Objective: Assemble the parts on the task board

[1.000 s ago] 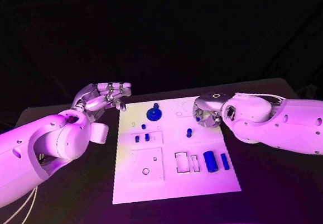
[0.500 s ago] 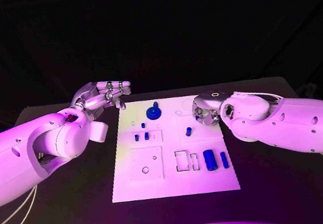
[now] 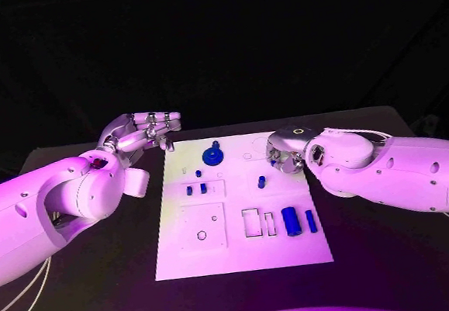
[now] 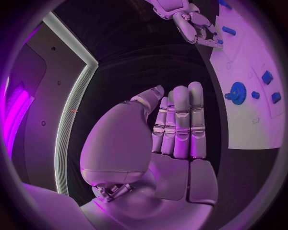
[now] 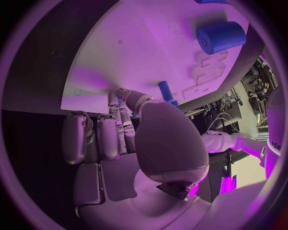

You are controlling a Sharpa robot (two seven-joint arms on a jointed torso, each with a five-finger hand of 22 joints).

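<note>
The white task board (image 3: 244,254) lies in the middle of the black table. On it are a blue gear (image 3: 213,155) (image 4: 237,92), several small blue pegs (image 3: 261,182), a thick blue cylinder (image 3: 290,221) (image 5: 221,36) and a thin blue rod (image 3: 310,222). My right hand (image 3: 284,152) (image 4: 195,26) hovers at the board's right edge with its fingers curled. It pinches a small blue peg (image 5: 166,92) between thumb and fingertips. My left hand (image 3: 144,131) (image 4: 177,124) hangs off the board's far left corner, fingers straight and holding nothing.
Rectangular outlined slots (image 3: 259,223) (image 5: 207,67) sit beside the thick cylinder. A ring-shaped mark (image 3: 202,235) lies on the board's left half. Bare black table (image 3: 106,274) surrounds the board.
My right hand has stayed in place over the board, still holding the peg. The left hand and the parts on the board have not moved.
</note>
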